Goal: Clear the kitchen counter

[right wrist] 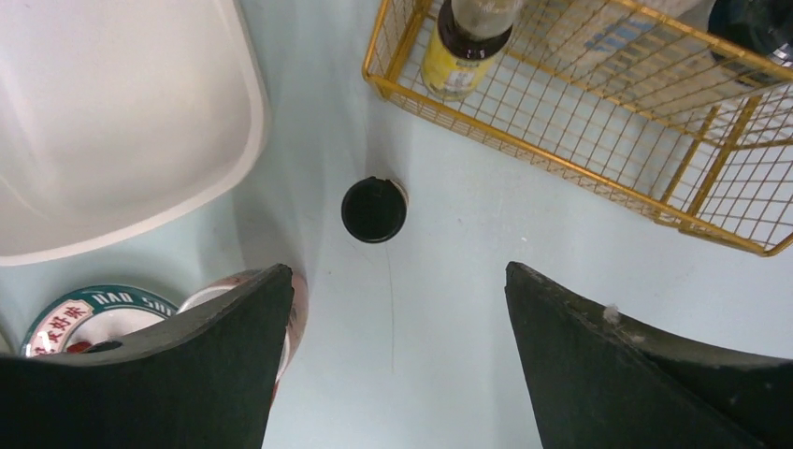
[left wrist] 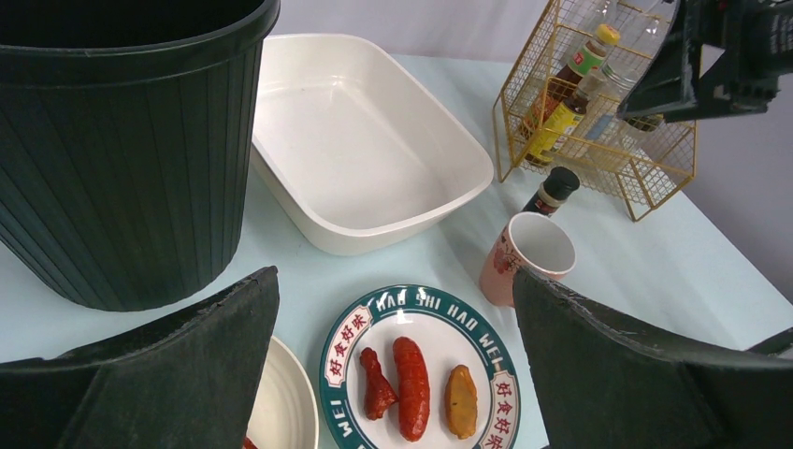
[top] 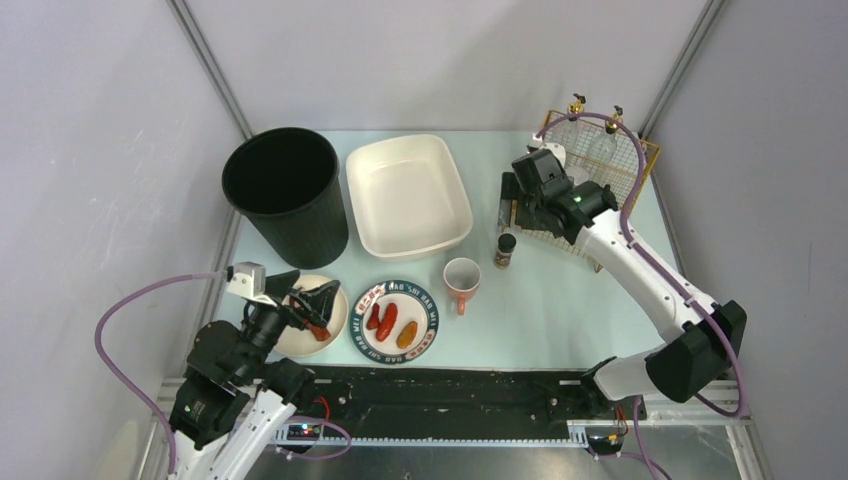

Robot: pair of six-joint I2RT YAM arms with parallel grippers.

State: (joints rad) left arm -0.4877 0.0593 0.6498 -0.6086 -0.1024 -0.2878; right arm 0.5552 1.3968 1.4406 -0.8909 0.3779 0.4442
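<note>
Right gripper (right wrist: 397,276) spread wide, empty, hanging over a small dark-capped bottle (right wrist: 374,210); left gripper (left wrist: 393,281) also wide apart, holding nothing. Mint-green counter (top: 560,310) looks far from cleared: bottle, cup (top: 461,280), food plate (top: 432,322) and small dish (left wrist: 285,412) all stand on it. White tub (top: 410,195) holds nothing — some bottles already sit in the wire rack (top: 645,160)

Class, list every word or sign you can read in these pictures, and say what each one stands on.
"HAO SHI HAO WEI": rim of the plate.
Chinese characters on its red panels: 好食好味.
Labels on the bottles in the wire rack: blurred.
</note>
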